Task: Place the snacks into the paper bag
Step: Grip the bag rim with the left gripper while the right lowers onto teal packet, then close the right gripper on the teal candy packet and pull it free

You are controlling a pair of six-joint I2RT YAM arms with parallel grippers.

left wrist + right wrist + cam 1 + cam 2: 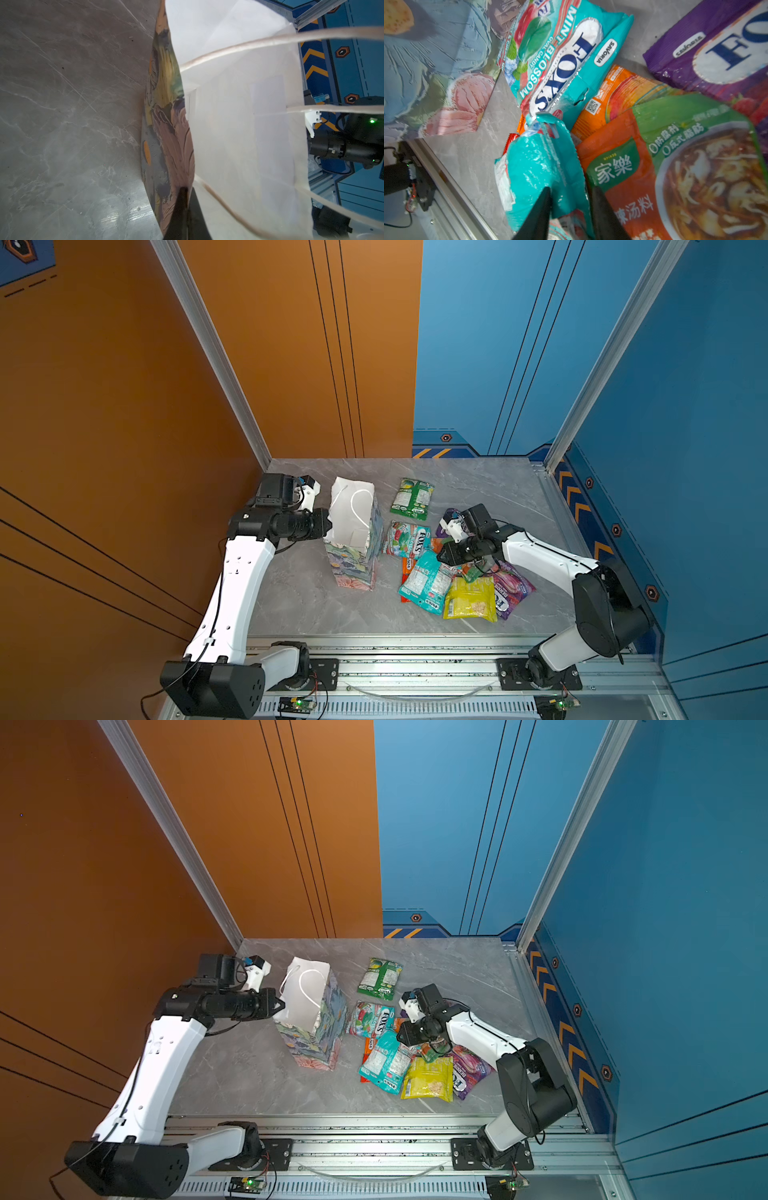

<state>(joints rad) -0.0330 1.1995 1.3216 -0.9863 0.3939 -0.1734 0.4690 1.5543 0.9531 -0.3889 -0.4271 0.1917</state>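
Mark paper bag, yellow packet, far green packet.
paper bag (353, 572), in a top view, floral wall
yellow packet (470, 599), in a top view, centre of its face
far green packet (411, 498), in a top view, centre of its face

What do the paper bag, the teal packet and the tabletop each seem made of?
The paper bag: thin matte paper, probably; it holds sharp creases and its white inside looks dull. The teal packet: glossy plastic film, seemingly; it wrinkles, glints and has a serrated edge. The tabletop: grey veined stone-look surface, slight sheen; stone or laminate is unclear.
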